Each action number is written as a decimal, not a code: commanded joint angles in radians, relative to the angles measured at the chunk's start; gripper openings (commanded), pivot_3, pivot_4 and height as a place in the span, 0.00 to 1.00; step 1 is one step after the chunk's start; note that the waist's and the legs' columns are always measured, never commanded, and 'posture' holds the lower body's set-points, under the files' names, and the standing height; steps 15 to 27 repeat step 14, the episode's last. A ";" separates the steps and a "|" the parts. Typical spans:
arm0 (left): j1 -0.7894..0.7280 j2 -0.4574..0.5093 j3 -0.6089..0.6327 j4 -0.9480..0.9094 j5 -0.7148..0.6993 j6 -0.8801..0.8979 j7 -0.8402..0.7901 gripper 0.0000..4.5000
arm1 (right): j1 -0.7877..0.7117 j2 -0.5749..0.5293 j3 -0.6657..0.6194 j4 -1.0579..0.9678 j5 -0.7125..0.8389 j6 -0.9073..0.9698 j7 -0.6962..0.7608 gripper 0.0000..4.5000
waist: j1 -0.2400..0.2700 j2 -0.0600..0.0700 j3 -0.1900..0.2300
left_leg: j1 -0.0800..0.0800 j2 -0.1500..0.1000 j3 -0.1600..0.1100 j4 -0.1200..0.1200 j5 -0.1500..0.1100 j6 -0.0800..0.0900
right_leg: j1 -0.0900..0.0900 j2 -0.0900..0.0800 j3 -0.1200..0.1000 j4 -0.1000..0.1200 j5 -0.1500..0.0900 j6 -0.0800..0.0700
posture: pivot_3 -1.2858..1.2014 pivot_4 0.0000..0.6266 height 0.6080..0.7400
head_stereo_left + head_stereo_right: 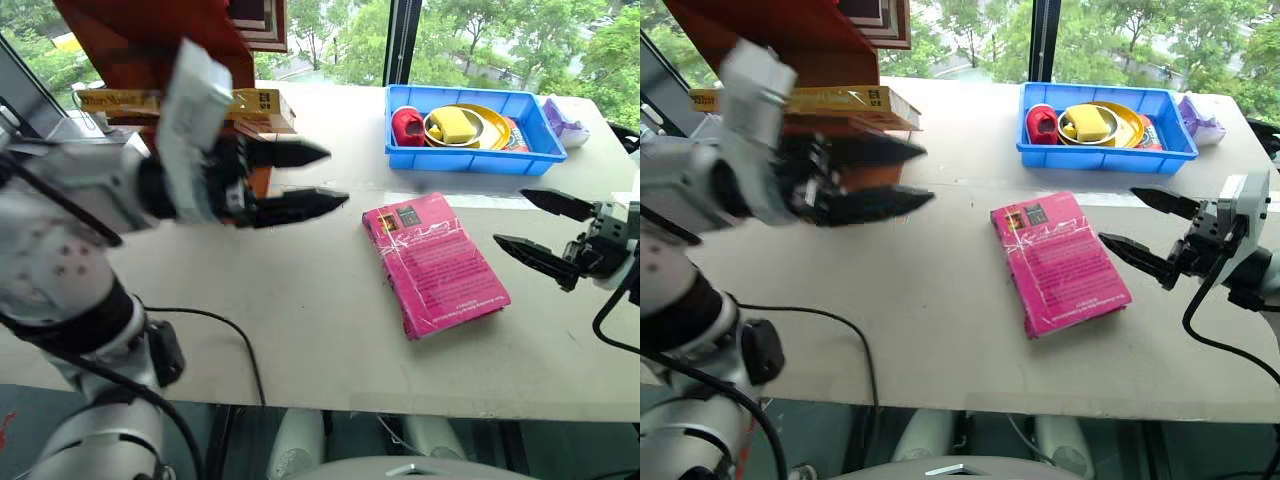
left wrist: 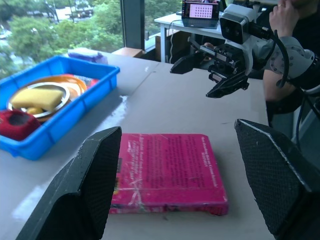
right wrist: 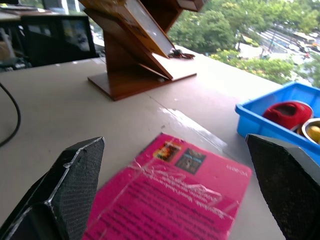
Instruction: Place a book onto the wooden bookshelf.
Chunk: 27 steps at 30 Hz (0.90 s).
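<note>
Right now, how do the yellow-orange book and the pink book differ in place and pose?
The yellow-orange book lies on a board of the wooden bookshelf, raised off the table; the pink book lies flat on the table itself. The yellow-orange book sits behind the left gripper, while the pink book lies between that gripper and the right gripper. Neither is held; both grippers are open.

pink book (image 2: pixel 170 172) clear of spread fingers (image 2: pixel 92 185); blue tray (image 2: pixel 75 107) beside.
</note>
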 commanded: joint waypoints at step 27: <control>0.672 0.125 -0.125 0.109 0.186 -0.668 0.092 0.82 | 0.572 0.038 -0.391 -0.023 -0.127 -0.096 0.206 1.00 | 0.001 0.000 0.000 | 0.019 0.001 0.001 -0.003 -0.001 0.000 | 0.016 -0.004 0.003 -0.004 -0.003 -0.005 | 0.52 0.24 1.00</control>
